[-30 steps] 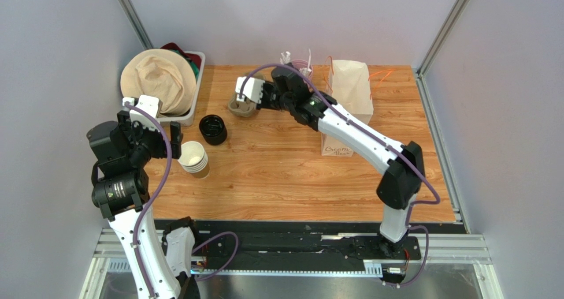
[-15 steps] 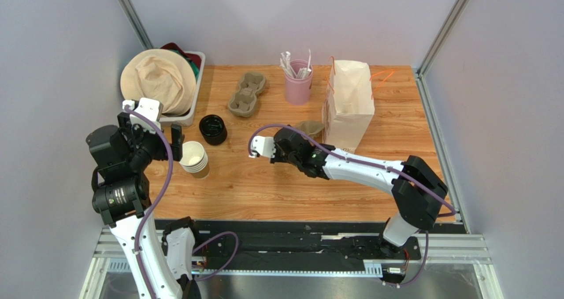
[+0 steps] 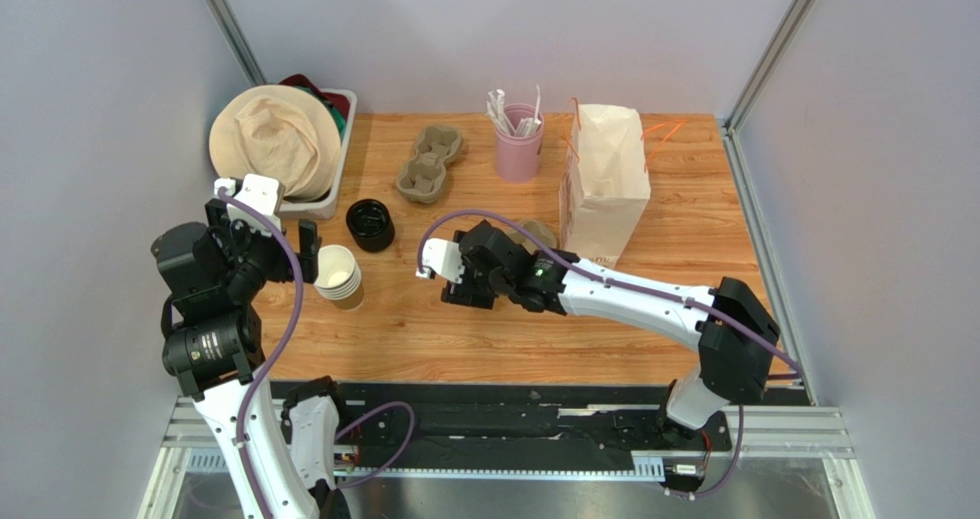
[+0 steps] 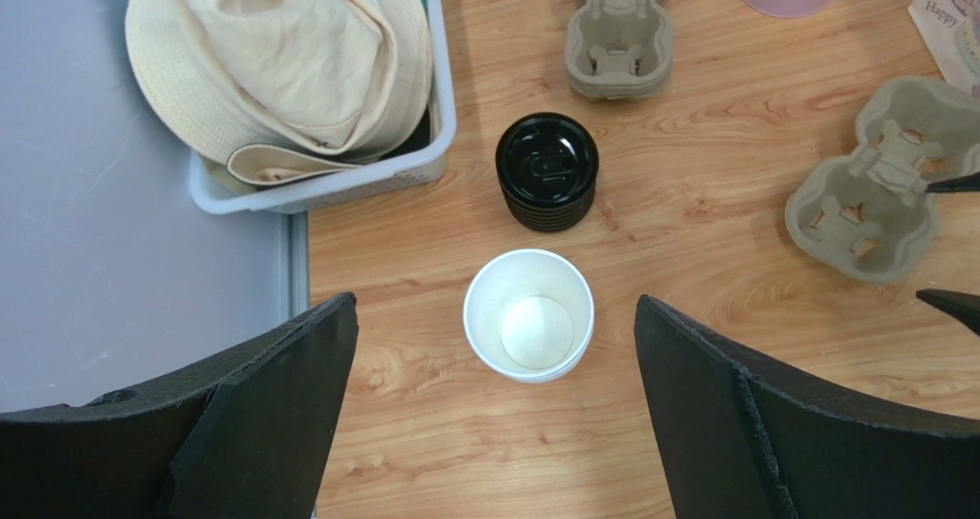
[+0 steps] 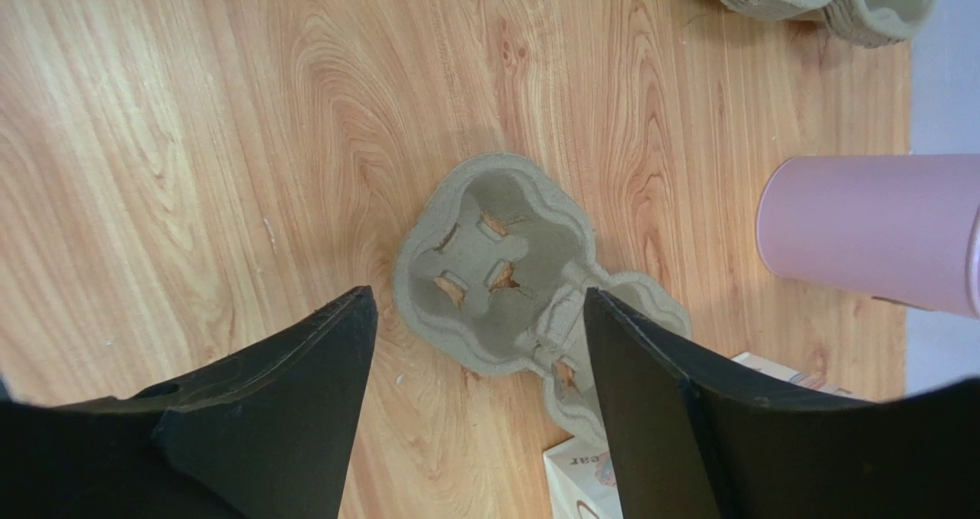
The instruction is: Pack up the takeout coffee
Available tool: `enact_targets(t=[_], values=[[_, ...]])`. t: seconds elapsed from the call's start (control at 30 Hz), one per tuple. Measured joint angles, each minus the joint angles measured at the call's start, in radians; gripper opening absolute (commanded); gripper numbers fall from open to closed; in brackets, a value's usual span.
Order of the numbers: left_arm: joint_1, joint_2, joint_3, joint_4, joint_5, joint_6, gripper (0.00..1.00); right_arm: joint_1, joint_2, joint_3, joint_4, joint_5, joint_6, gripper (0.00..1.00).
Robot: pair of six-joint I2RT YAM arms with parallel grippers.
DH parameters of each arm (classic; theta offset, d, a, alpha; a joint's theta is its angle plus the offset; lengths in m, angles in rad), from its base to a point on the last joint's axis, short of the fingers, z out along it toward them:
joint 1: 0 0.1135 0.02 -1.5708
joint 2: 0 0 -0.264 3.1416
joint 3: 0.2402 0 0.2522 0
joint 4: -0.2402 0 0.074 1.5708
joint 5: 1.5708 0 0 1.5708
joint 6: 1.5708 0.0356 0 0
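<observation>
R gripper (image 5: pixel 480 295) has its jaws apart w/ nothing clamped. A pulp cup carrier (image 5: pixel 483 243) lies flat on the table (image 3: pixel 460 335) in the gap between the fingers (image 5: pixel 288 404). One cell is partly hidden by the other finger. From overhead the R gripper (image 3: pixel 452 276) sits mid-table, w/ the carrier (image 3: pixel 537 232) peeking out behind the arm, just beside the paper bag (image 3: pixel 604 180).

L gripper (image 4: pixel 495 312) is spread wide, holding nothing. It hangs over the nested stack of paper cups (image 4: pixel 529 330) (white inside, brown outside). Overhead, the L gripper (image 3: pixel 270 238) is at the table's left edge, w/ the stack (image 3: pixel 336 273) near it.

Takeout coffee: can't pick out a single cup apart from that stack.

Black lids (image 4: pixel 548 169) stand just beyond the stack. A second pile of carriers (image 3: pixel 429 163) sits farther back, and the pink cup (image 3: pixel 518 146) of white sticks (image 3: pixel 506 108) is next to it. A white basket (image 4: pixel 345 180) at back left holds a cream hat (image 4: pixel 288 48).
</observation>
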Motion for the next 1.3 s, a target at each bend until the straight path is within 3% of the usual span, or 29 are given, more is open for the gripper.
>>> enact_targets(t=[0.1,0.27,0.37,0.73,1.3], values=[[0.000,0.000,0.000,0.000,0.000,0.000,0.99,-0.062,0.000,0.084,-0.067,-0.058,0.049,0.71],[0.000,0.000,-0.008,0.000,0.007,0.000,0.99,-0.273,0.089,0.319,-0.159,-0.184,0.160,0.70],[0.000,0.000,-0.013,-0.001,0.009,0.000,0.99,-0.338,0.150,0.362,-0.180,-0.200,0.196,0.71],[0.000,0.000,-0.023,-0.001,0.016,0.000,0.99,-0.306,0.329,0.357,-0.371,-0.226,0.269,0.72],[0.000,0.001,-0.026,0.000,0.035,0.000,0.99,-0.398,0.392,0.354,-0.380,-0.230,0.353,0.71]])
